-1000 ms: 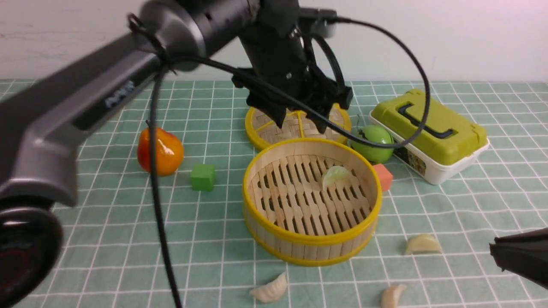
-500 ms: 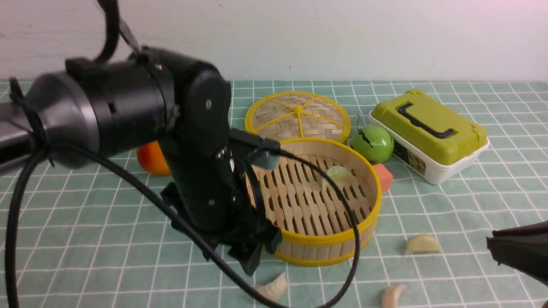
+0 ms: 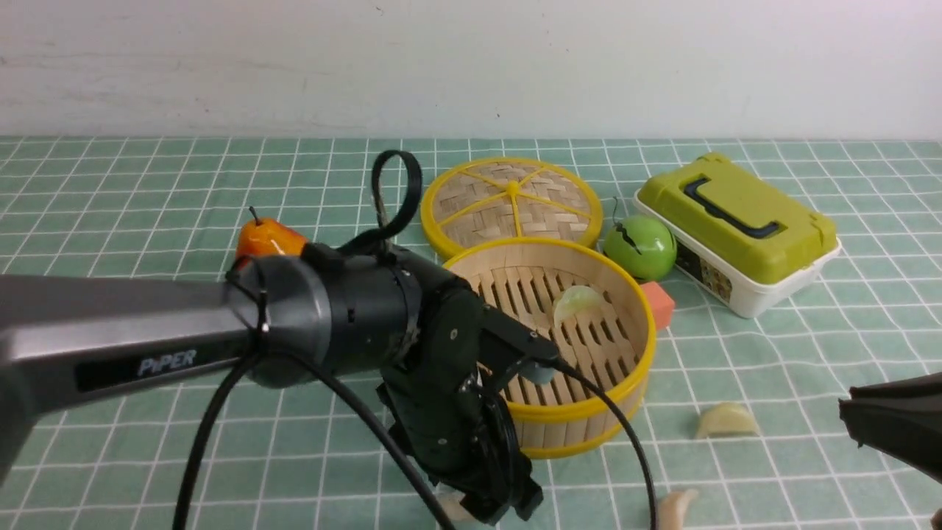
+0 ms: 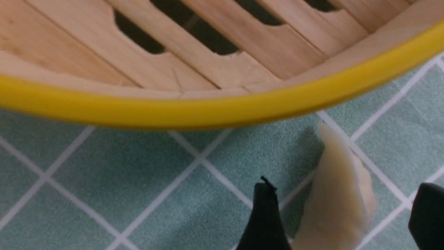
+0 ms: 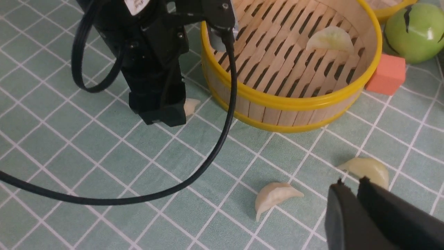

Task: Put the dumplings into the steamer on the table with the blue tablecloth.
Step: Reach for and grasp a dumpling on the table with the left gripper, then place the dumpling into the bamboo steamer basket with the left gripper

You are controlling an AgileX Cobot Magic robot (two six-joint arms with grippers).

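Note:
The steamer (image 3: 450, 266) stands mid-table on the blue tablecloth (image 3: 147, 184), with one pale green dumpling (image 3: 578, 302) on its slats. My left gripper (image 3: 504, 508) is low on the near side of the steamer. In the left wrist view it (image 4: 345, 189) is open, with a cream dumpling (image 4: 338, 208) lying on the cloth between its jaws, close to the steamer's rim (image 4: 208, 111). Two more dumplings (image 3: 727, 421) (image 3: 677, 508) lie on the cloth at the near right. My right gripper (image 5: 351, 183) is shut and empty, high above the table.
The flat woven lid (image 3: 511, 199) lies behind the steamer. A green apple (image 3: 639, 246), an orange cube (image 3: 657, 303) and a green-lidded box (image 3: 736, 228) stand at the right. An orange pear (image 3: 265, 235) is at the left. The left arm's cable (image 5: 208, 152) loops over the cloth.
My left arm has swung from above the lid down to the near side of the steamer, bringing its open jaws around the dumpling there. The right gripper has stayed in place.

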